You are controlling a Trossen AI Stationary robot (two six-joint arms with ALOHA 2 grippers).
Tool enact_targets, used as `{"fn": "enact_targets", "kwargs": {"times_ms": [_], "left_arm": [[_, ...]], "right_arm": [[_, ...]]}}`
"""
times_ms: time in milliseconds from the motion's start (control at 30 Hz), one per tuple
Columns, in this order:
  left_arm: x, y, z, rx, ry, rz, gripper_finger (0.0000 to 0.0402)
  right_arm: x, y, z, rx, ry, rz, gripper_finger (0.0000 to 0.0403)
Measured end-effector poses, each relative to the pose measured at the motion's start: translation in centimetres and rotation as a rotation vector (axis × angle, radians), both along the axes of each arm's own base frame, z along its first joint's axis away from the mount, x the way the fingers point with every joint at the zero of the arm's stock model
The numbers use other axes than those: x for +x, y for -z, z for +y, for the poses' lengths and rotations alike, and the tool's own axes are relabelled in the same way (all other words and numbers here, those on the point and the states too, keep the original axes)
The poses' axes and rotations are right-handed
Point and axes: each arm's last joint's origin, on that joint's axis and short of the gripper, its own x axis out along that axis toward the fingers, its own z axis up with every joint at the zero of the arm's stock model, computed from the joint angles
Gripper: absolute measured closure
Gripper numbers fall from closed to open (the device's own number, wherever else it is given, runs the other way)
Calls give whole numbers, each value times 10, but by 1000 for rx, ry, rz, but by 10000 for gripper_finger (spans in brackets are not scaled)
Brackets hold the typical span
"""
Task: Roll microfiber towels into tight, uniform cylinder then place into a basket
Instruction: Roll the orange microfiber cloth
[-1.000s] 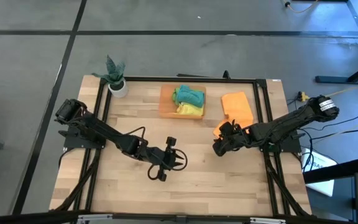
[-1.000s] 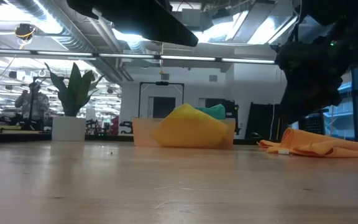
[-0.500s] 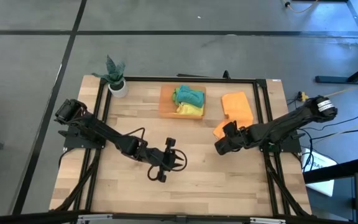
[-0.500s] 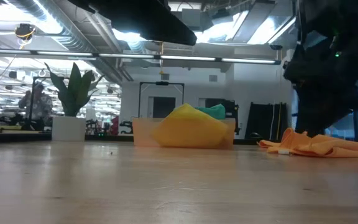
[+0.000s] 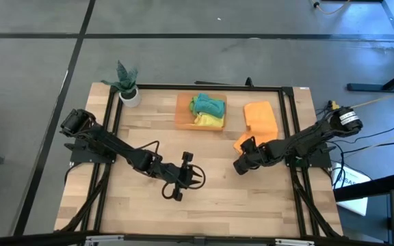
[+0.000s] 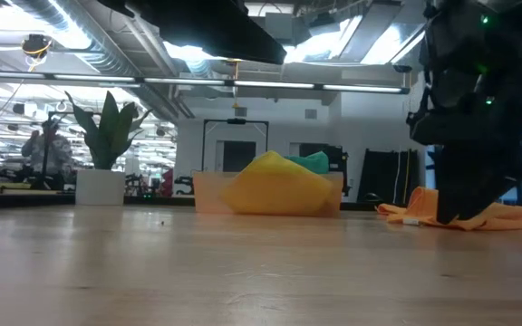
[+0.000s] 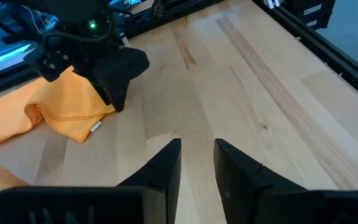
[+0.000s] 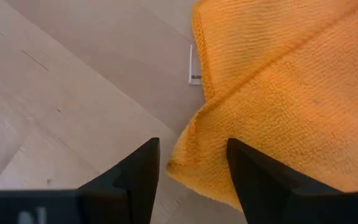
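Observation:
An orange towel (image 5: 260,119) lies spread on the table at the far right, with its folded near-left corner (image 8: 185,155) toward the middle. My right gripper (image 5: 239,164) is open and points steeply down over that corner, one finger on each side of it. The basket (image 5: 181,113) stands at the far middle and holds a teal-green towel (image 5: 207,104) and a yellow towel (image 5: 211,121). My left gripper (image 5: 198,176) hovers open near the table's middle, with nothing between its fingers (image 7: 166,165). My right gripper comes at the orange towel's near-left corner (image 8: 194,134) from above, its fingers (image 8: 138,171) straddling the folded edge. Whether the fingertips touch the cloth I cannot tell. The towel lies slack on the table.
A small white pot with a green plant (image 5: 127,87) stands at the far left corner. A black frame (image 5: 289,130) runs along the table's edges. Bare wood lies between the two grippers and toward the near edge.
My right gripper has sunk toward the orange towel's near-left corner and tipped more steeply downward, its fingers still apart. The towel has not moved.

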Motion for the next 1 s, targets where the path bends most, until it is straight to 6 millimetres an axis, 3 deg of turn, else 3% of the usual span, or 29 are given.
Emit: {"fn": "enact_targets", "kwargs": {"times_ms": [267,467,633,833,1000], "left_arm": [[0,0,0,0,0,0,315],[0,0,0,1,0,3,315],[0,1,0,4,0,8,315],[-1,1,0,8,2,11,315],[-2,3,1,20,1,38,315]], "right_arm": [[8,-2,2,22,-10,-81,289],[37,-2,12,48,-157,-313,330],[54,3,20,65,-305,-329,355],[70,-38,24,-16,-413,-281,387],[61,-74,18,-274,-296,-48,396]]}}
